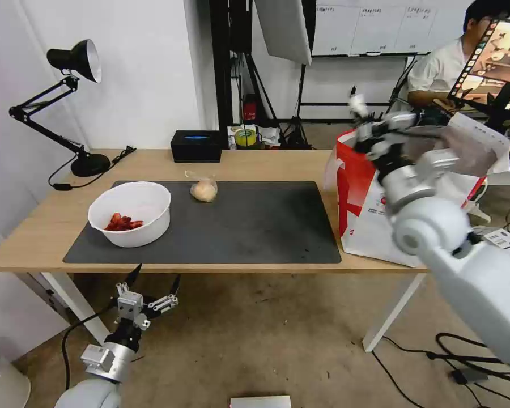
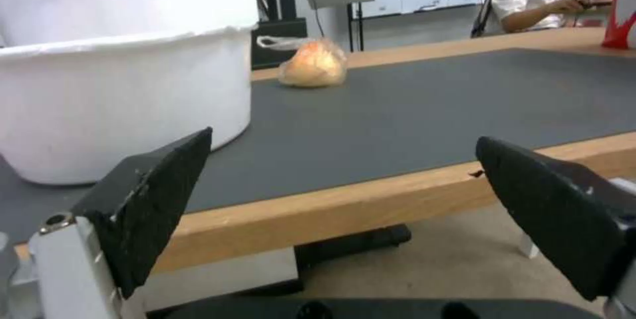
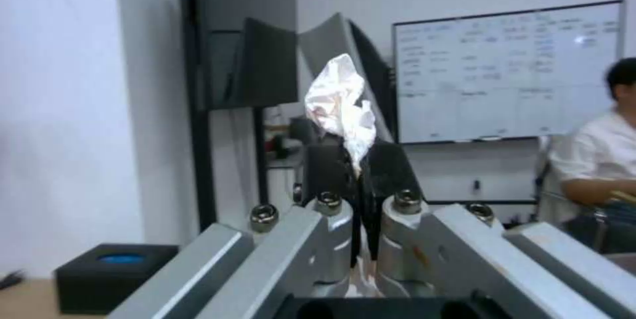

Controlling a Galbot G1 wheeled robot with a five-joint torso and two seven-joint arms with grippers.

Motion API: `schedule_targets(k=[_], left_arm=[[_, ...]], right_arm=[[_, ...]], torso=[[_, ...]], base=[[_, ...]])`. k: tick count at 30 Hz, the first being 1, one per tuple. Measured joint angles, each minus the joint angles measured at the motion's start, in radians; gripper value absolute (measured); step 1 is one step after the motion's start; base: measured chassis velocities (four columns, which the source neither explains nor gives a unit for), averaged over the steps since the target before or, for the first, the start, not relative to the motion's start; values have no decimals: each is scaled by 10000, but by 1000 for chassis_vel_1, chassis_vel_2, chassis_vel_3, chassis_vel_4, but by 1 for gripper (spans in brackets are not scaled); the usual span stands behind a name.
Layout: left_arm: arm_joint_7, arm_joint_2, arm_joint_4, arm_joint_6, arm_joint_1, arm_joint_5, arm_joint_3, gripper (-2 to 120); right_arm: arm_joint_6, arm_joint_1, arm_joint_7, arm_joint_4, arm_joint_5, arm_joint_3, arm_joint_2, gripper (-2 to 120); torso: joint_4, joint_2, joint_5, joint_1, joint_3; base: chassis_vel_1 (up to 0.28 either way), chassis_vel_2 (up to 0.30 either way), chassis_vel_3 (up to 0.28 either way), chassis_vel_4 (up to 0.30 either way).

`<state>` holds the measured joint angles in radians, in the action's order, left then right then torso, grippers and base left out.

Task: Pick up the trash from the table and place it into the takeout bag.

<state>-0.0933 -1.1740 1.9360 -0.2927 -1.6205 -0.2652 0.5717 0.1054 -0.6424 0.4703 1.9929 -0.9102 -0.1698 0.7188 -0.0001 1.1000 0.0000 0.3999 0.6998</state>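
Note:
My right gripper [image 1: 361, 120] is raised above the open top of the takeout bag [image 1: 366, 222], shut on a crumpled white tissue [image 1: 356, 104]; its wrist view shows the tissue [image 3: 341, 103] pinched between the black fingers [image 3: 387, 170]. On the table's [image 1: 34, 238] dark mat sit a white bowl with red scraps [image 1: 131, 214] at the left and a small clear bag with a beige lump [image 1: 204, 190] farther back. My left gripper [image 1: 153, 281] hangs open just in front of the table's front edge, near the bowl [image 2: 126, 105], with the small bag [image 2: 313, 64] beyond.
A black tissue box [image 1: 196, 145] stands at the table's back edge and a black desk lamp [image 1: 68, 107] at the back left corner. The dark mat [image 1: 249, 226] is bare in its middle and right. Cables lie on the floor at the right.

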Motion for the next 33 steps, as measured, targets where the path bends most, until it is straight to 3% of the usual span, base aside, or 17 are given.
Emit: schedule_targets(k=[8, 18, 21, 22, 29, 33], left_arm=[[4, -19, 86, 17, -41, 45, -64, 100], [3, 13, 93, 13, -59, 63, -96, 100], [1, 29, 96, 10, -59, 63, -96, 100], [0, 45, 109, 7, -64, 60, -96, 100], [-1, 80, 123, 0, -67, 31, -66, 100], [-1, 64, 123, -6, -60, 27, -55, 100]], right_arm=[[221, -801, 658, 112, 96, -608, -135, 0], [637, -662, 1019, -362, 42, -717, -222, 2], [859, -616, 1033, -425, 33, -714, -230, 8], [1055, -617, 1028, -426, 5, -701, -253, 18], [1259, -643, 900, -346, -8, -661, -282, 37], [1338, -606, 816, -327, -49, -600, -317, 55]], torso=[[0, 0, 2, 0, 1], [1, 0, 0, 1, 2], [2, 0, 0, 1, 2], [2, 0, 0, 0, 2], [1, -1, 0, 1, 2], [1, 0, -1, 1, 2]], base=[[0, 0, 0, 0], [0, 0, 0, 0], [0, 0, 0, 0], [0, 0, 0, 0], [0, 0, 0, 0], [0, 0, 0, 0]])
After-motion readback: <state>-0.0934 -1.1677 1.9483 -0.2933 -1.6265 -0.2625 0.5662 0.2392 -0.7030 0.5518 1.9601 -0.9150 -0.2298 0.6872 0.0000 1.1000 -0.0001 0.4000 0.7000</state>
